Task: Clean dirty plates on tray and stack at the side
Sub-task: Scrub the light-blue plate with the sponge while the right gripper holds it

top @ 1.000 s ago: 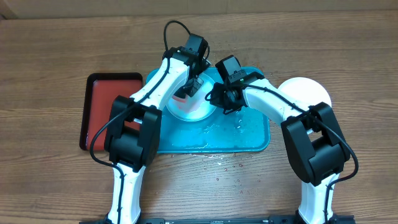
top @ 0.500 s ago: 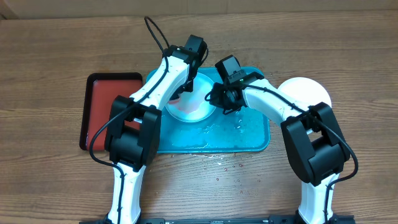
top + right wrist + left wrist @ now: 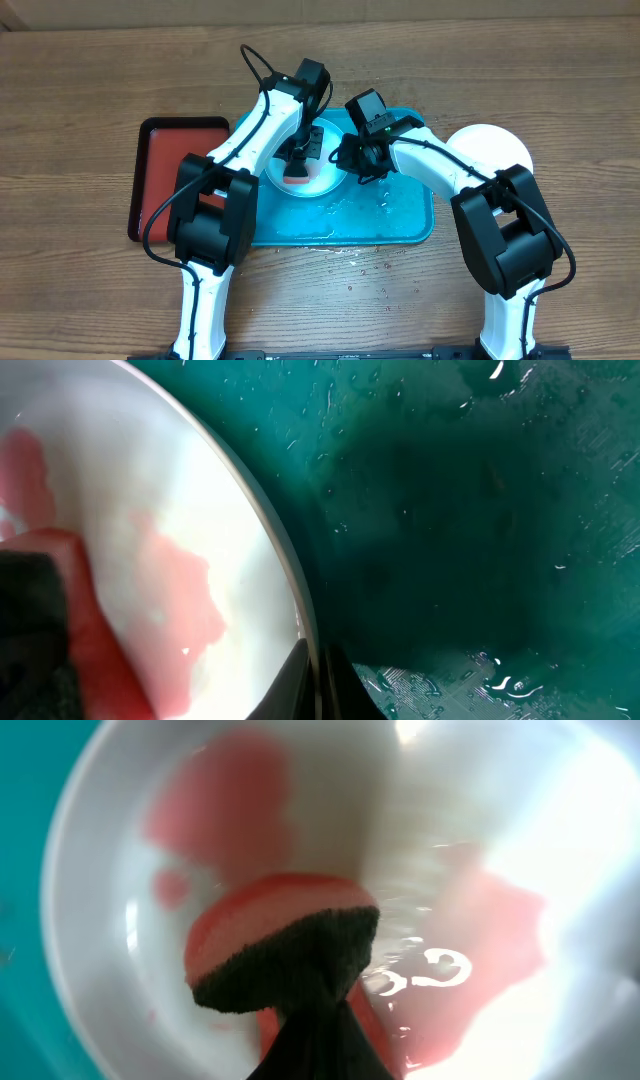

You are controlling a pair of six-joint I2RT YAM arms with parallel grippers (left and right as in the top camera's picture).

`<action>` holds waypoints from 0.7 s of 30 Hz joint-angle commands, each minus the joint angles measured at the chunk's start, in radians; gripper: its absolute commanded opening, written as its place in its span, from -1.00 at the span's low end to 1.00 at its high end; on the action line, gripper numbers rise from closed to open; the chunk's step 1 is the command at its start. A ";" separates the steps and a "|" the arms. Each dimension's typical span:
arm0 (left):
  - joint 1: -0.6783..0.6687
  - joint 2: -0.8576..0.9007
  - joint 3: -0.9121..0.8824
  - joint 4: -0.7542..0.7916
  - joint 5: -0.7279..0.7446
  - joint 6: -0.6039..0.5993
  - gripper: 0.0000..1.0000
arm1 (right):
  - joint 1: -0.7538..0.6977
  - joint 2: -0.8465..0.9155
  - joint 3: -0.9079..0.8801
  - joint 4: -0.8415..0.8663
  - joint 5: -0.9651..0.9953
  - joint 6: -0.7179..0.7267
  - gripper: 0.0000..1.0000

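Observation:
A white-centred plate (image 3: 322,181) smeared with red-orange sauce (image 3: 495,955) lies on the turquoise tray (image 3: 400,215). My left gripper (image 3: 299,163) is shut on a pink sponge with a dark scouring side (image 3: 296,173) and presses it onto the plate's middle. In the left wrist view the sponge (image 3: 280,945) sits on the wet plate (image 3: 105,920). My right gripper (image 3: 353,167) is shut on the plate's right rim. In the right wrist view the jaws (image 3: 320,678) pinch the rim of the plate (image 3: 180,480). The other plates' coloured rims are not visible.
A white plate (image 3: 495,150) lies on the wooden table right of the tray, partly under my right arm. A red tray with a black rim (image 3: 165,170) lies to the left. The turquoise tray's floor (image 3: 480,510) is wet with droplets.
My left gripper has swept the sponge from the plate's far left part toward its middle. My right gripper has stayed on the rim.

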 commanded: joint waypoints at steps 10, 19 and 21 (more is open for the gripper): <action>-0.008 0.014 0.010 0.208 -0.059 0.262 -0.91 | 0.005 0.015 -0.009 -0.008 0.007 0.000 -0.92; -0.008 0.014 0.010 0.103 -0.388 -0.172 -0.91 | 0.005 0.015 -0.009 -0.007 0.008 0.000 -0.92; -0.008 0.014 0.010 0.064 -0.314 -0.154 -0.91 | 0.005 0.015 -0.009 -0.007 0.008 0.000 -0.93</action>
